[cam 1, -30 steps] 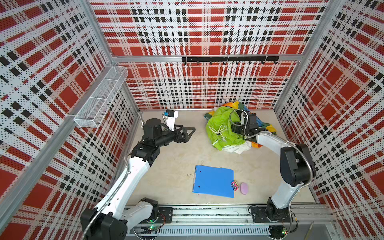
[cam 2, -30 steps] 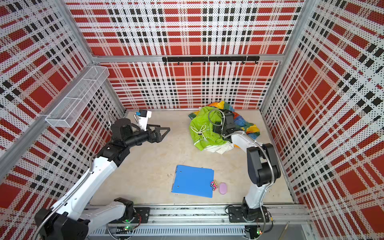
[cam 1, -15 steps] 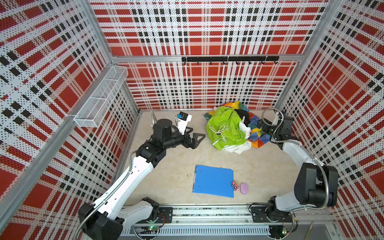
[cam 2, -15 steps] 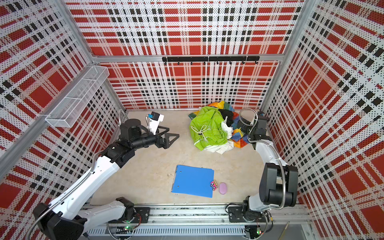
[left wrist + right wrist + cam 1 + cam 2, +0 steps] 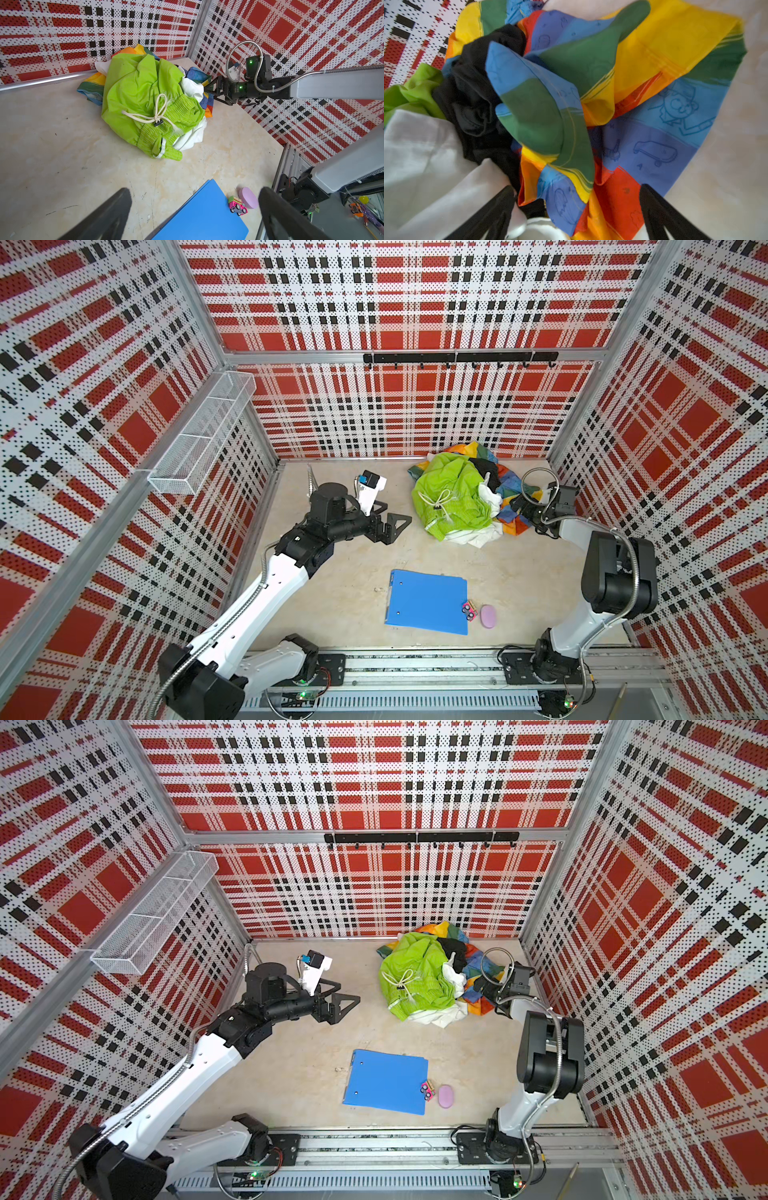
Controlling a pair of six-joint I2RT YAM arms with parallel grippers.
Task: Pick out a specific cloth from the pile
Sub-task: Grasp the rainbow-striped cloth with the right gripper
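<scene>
Bare desk [image 5: 345, 572] lies open at the pile's [image 5: 449, 497] 9 o'clock. The back wall [image 5: 415, 423] closes 12 o'clock, the right gripper [image 5: 523, 509] crowds 3 o'clock, and the blue folder [image 5: 428, 601] lies toward 6 o'clock.

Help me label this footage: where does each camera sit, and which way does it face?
Top views: high in front, looking down; left arm and right arm show.
Left wrist: on left arm, facing the pile; own jaws, right arm show.
Right wrist: on right arm, close over the cloth; own jaws show.
Shared: all show the lime green garment.
</scene>
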